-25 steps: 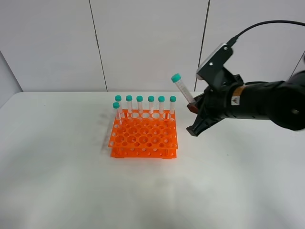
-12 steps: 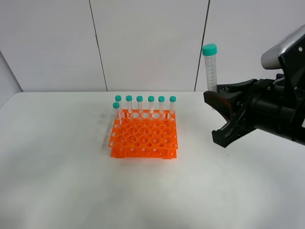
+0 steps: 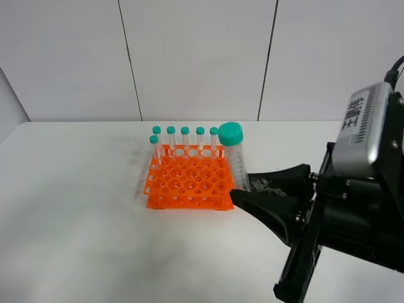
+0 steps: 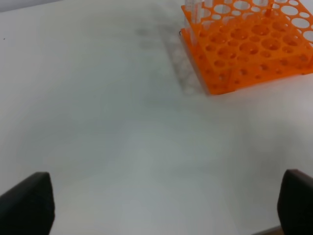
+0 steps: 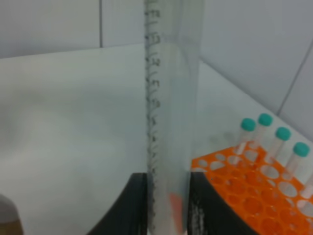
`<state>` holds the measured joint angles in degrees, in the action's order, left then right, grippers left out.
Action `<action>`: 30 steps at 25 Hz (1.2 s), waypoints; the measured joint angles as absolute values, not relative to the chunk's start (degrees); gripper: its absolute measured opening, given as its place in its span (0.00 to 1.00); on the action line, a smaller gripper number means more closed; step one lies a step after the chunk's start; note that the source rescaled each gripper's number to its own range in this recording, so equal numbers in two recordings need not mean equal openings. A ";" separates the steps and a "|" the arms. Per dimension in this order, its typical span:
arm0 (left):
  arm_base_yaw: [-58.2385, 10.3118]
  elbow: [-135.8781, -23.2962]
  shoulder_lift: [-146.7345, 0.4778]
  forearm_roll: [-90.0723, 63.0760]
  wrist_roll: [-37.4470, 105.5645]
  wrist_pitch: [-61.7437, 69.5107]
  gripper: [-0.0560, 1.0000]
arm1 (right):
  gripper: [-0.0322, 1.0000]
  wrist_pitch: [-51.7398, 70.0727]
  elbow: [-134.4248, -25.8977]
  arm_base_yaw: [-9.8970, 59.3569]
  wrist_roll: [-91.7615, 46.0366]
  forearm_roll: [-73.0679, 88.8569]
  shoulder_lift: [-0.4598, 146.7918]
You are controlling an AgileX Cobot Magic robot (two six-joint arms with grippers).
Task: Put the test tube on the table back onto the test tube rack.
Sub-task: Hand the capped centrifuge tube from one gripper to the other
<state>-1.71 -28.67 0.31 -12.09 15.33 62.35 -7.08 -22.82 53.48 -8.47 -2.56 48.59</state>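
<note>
Right gripper (image 3: 243,188): pressed together on the lower part of the test tube (image 3: 236,158), one black finger on either side; seen close up in the right wrist view (image 5: 168,210).
Test tube: lifted clear of the table (image 3: 76,221), nearly upright, teal cap on top, printed graduation marks down the clear wall (image 5: 168,98); tip hidden between the fingers.
Position against the rack: in the high view, drawn over the right rear corner of the test tube rack (image 3: 189,183); in the right wrist view, rack (image 5: 244,191) apart from the tube and beyond it. Whether the tip stands over a hole: cannot tell.
Obstruction: held tube's cap covering the right end of the rear row in the high view.
Left gripper (image 4: 161,205): spread wide, nothing between the dark fingertips, hovering above bare table, well apart from the rack (image 4: 249,49).
Racked tubes (image 3: 185,139): six teal caps visible, upright, five along the rear row and one just in front at the left corner; four of them in the right wrist view (image 5: 274,142).
Rack: orange, two tiers, grid of round holes, most of them unfilled.
Right arm camera housing (image 3: 363,129): grey box above the black wrist, large in the foreground.
Background: pale wall panels (image 3: 189,57) with dark vertical seams.
</note>
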 joint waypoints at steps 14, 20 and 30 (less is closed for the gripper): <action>-1.71 -28.67 0.31 -11.93 15.33 62.35 1.00 | 0.08 -2.07 -16.70 53.48 -8.91 -2.56 33.85; -1.71 -28.86 0.31 -12.18 15.33 62.35 1.00 | 0.08 -3.44 -16.70 53.48 -10.91 -2.56 34.76; -3.88 -30.99 -11.64 -39.41 33.83 55.20 1.00 | 0.08 -3.69 -16.70 53.48 -11.24 -2.56 34.76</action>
